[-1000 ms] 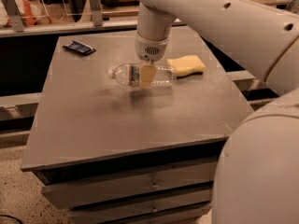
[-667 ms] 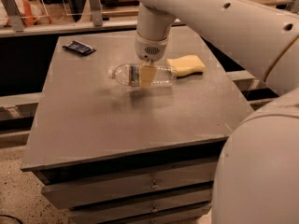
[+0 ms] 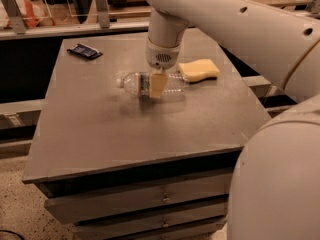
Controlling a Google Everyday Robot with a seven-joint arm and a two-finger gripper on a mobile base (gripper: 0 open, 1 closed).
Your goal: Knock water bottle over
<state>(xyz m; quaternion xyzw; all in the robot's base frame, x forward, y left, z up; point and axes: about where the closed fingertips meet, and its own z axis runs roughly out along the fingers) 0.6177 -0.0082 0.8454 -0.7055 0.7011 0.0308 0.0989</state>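
Note:
The water bottle [image 3: 172, 83] is a clear ribbed plastic bottle. It lies on its side on the grey table [image 3: 125, 129], near the middle back, with its white cap [image 3: 119, 81] pointing left. My gripper [image 3: 157, 85] comes straight down from the white arm onto the middle of the bottle, beside its dark label band. A tan part of the gripper covers the bottle's middle, and the bottle's two ends show on either side of it.
A yellow sponge [image 3: 199, 69] lies just right of the bottle's base. A small dark packet [image 3: 84, 51] lies at the table's back left. The table has drawers [image 3: 150, 204] below its front edge. My arm's large white body [image 3: 280, 174] fills the right side.

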